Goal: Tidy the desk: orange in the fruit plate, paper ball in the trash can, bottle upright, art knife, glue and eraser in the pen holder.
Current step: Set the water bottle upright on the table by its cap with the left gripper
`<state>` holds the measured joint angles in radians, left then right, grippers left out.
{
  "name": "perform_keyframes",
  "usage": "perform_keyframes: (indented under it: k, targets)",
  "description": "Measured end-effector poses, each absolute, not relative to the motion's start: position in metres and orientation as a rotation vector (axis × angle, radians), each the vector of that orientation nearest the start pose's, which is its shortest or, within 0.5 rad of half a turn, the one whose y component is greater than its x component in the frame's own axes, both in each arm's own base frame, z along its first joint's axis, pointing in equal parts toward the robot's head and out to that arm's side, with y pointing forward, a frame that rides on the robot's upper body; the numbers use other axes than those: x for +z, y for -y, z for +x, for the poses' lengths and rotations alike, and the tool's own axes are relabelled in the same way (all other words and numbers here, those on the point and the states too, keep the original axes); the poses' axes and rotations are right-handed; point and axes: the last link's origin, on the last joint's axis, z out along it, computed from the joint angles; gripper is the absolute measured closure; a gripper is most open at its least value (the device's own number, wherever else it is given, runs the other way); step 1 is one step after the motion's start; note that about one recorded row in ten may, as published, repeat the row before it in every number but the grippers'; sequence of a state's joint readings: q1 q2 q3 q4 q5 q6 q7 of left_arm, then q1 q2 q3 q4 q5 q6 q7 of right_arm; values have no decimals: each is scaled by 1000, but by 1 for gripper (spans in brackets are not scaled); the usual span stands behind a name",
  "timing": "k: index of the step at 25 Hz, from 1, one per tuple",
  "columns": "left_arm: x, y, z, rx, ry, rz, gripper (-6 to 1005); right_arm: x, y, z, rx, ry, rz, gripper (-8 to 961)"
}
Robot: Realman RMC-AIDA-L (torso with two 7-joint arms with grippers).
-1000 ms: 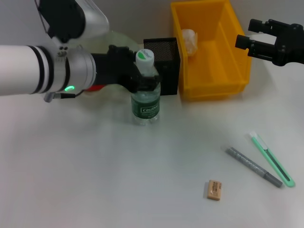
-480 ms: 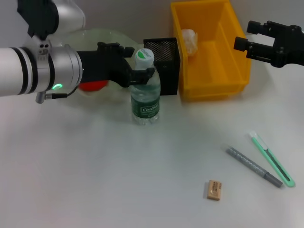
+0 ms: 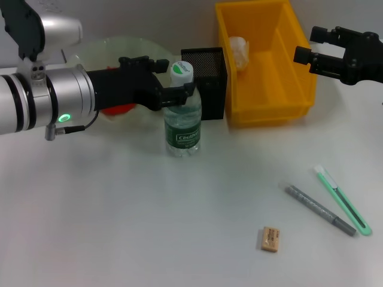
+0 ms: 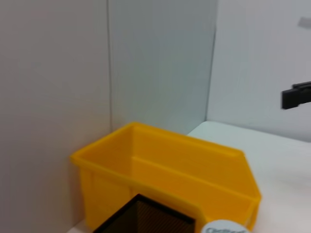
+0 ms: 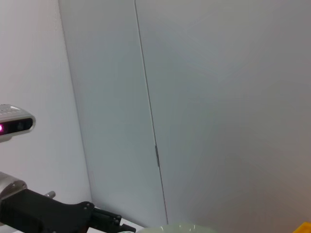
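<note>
The bottle point(image 3: 183, 122) stands upright in front of the pen holder point(image 3: 206, 67); its cap point(image 4: 223, 228) shows in the left wrist view. My left gripper point(image 3: 179, 76) is open, with its fingers either side of the bottle's neck. The orange point(image 3: 117, 109) lies in the fruit plate point(image 3: 119, 44), partly hidden by my left arm. The paper ball point(image 3: 238, 50) is inside the trash can point(image 3: 269, 107). The eraser point(image 3: 270, 239), the grey glue stick point(image 3: 319, 209) and the green art knife point(image 3: 341, 200) lie on the table at the front right. My right gripper point(image 3: 307, 44) hangs open above the can's right rim.
The pen holder stands tight between the fruit plate and the trash can point(image 4: 165, 170). Bare white table spreads across the front left and the middle. A grey wall closes off the back.
My left gripper has moved only slightly and its open fingers are still either side of the bottle, which stays upright. More of the orange and plate shows. The right gripper has barely shifted.
</note>
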<state>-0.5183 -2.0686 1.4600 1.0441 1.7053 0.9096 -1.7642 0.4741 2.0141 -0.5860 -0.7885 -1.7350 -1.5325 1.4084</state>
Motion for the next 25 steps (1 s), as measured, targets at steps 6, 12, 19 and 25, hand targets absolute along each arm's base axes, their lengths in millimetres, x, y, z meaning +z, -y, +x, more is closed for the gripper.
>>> perform_keyframes:
  k: [6, 12, 19, 25]
  targets:
    - [-35, -386, -158, -536, 463, -2601, 259, 90, -354, 266, 887, -512, -2354, 248]
    - [-38, -386, -159, -594, 466, -2595, 262, 89, -354, 267, 888, -515, -2354, 248]
    - [-42, -390, -158, -585, 458, -2596, 264, 89, -354, 267, 886, -511, -2354, 248]
    - [-44, -391, -159, -615, 453, -2585, 266, 89, -354, 267, 885, -511, -2353, 248]
